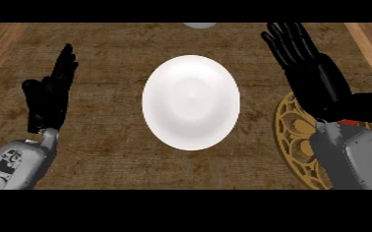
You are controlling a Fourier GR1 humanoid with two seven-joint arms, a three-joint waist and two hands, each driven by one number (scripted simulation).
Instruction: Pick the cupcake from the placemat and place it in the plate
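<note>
Reads as the opening step, the reach for the pick, with nothing yet carried across. At the middle of the brown tabletop [109, 167], the white plate [190, 109], bare of any cake. To the right of the plate and apart from it, the round placemat [291, 128] with its gold openwork, mostly covered by the right hand [314, 76] and its grey forearm [341, 152]. Right hand spread flat above the mat, fingers straight and apart, pointing away toward the far edge, curled round nothing. No cupcake plainly in view: only a red sliver [352, 122] at the wrist, over the mat, perhaps part of the cupcake, perhaps not; cannot tell. Most likely hidden under the palm or forearm, on the placemat. Left hand [49, 98] at the left side, open, fingers up, resting well apart from the plate. At the far edge, a pale round object [198, 25], cut off by the frame. Next move, as a judgement: bring the right hand onto the cupcake, curl fingers and thumb round it, lift clear of the mat, then travel left to the plate's middle.
</note>
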